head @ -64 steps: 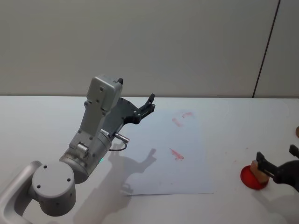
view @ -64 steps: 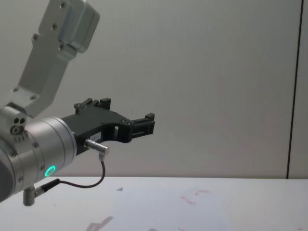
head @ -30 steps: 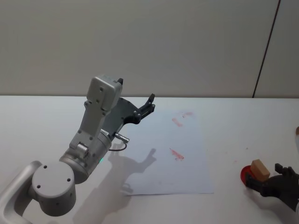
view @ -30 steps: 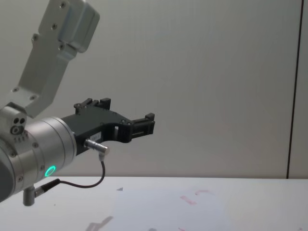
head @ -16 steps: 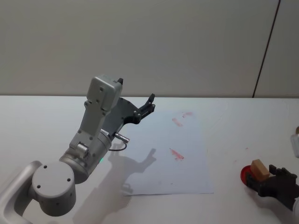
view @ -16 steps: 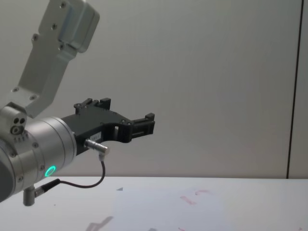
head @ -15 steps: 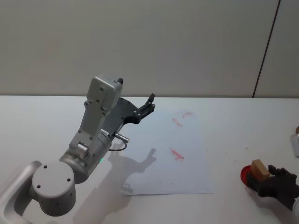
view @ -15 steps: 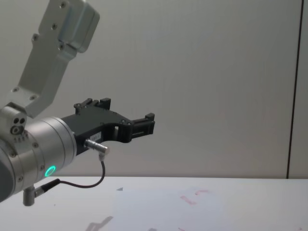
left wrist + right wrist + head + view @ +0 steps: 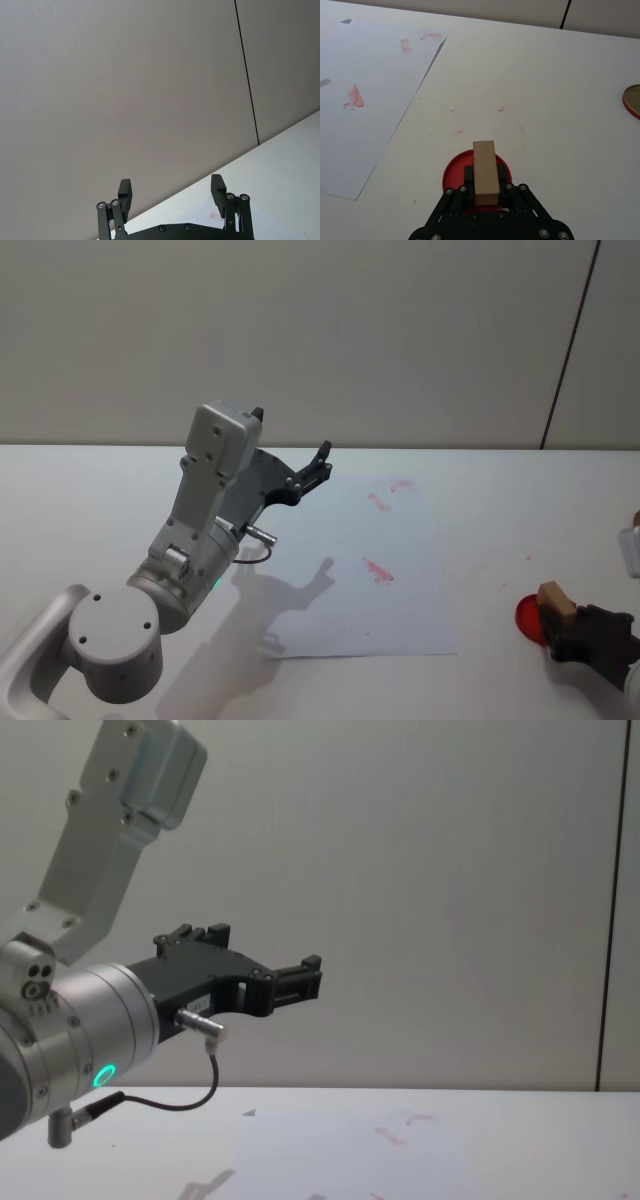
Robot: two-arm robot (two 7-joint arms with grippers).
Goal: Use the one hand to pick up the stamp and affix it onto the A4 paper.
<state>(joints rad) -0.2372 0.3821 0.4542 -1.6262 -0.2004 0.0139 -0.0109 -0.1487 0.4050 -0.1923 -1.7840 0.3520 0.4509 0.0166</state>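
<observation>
- The white table [image 9: 500, 500] carries everything; the hand sits low over its near right part.
- A4 paper [image 9: 400, 540] lies flat on the table, off to the hand's left and reaching farther out than the fingertips. Its nearest corner is near the hand but not touching it. There are a few red marks [image 9: 378, 571] on it, all well to the hand's left.
- The left gripper [image 9: 322, 462] is way over on the hand's left, past the far side of the paper and up in the air. Its two fingers are spread wide with nothing between them, and it's pointing at the wall. Looks parked.
- The hand [image 9: 486, 179], i.e. the right gripper, has its fingers closed narrow around the stamp, one black pad pressed on each side.
- The round red pad [image 9: 452, 175] is directly beneath the hand's fingertips, sticking out a bit on both sides and in front.
- There's a red-rimmed round lid [image 9: 632, 100] ahead of the hand and off to its right, well apart.
- The stamp [image 9: 485, 165], a small tan wood block, is pinched between the hand's fingers right over the red pad, poking out past the fingertips. I can't tell if its bottom is touching the pad or just off it.
</observation>
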